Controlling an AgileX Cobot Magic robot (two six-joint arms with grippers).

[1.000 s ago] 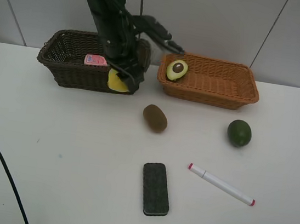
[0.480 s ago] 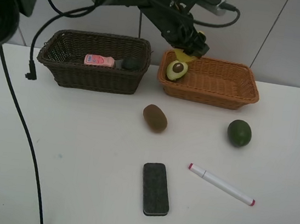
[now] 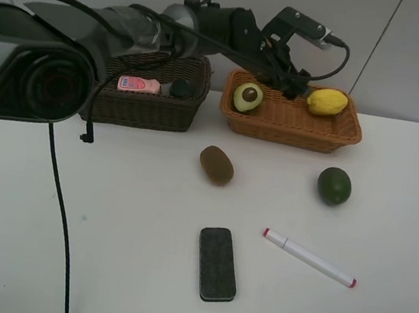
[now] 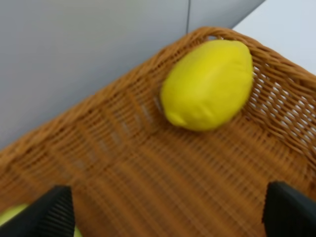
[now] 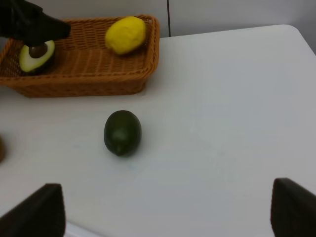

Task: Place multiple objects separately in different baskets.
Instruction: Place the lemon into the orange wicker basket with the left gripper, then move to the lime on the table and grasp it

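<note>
The yellow lemon (image 3: pixel 326 102) lies free at the right end of the orange-tan basket (image 3: pixel 290 132); it also shows in the left wrist view (image 4: pixel 207 85). The halved avocado (image 3: pixel 246 97) lies at that basket's left end. My left gripper (image 3: pixel 293 79) hovers over the basket's middle, open and empty (image 4: pixel 168 217). The pink bottle (image 3: pixel 138 85) and dark green bottle (image 3: pixel 180 89) lie in the dark brown basket (image 3: pixel 142 107). The kiwi (image 3: pixel 216 164), round green fruit (image 3: pixel 334 186), black eraser (image 3: pixel 218 264) and marker (image 3: pixel 309 258) lie on the table. My right gripper (image 5: pixel 168 217) is open, high above the table.
The left arm and its cable stretch from the left edge over the dark basket to the orange one. A grey wall stands right behind both baskets. The white table's right edge shows in the right wrist view (image 5: pixel 301 34).
My left gripper carried the lemon from beside the dark basket rightward over the orange basket and let it go; the lemon now lies at that basket's right end.
</note>
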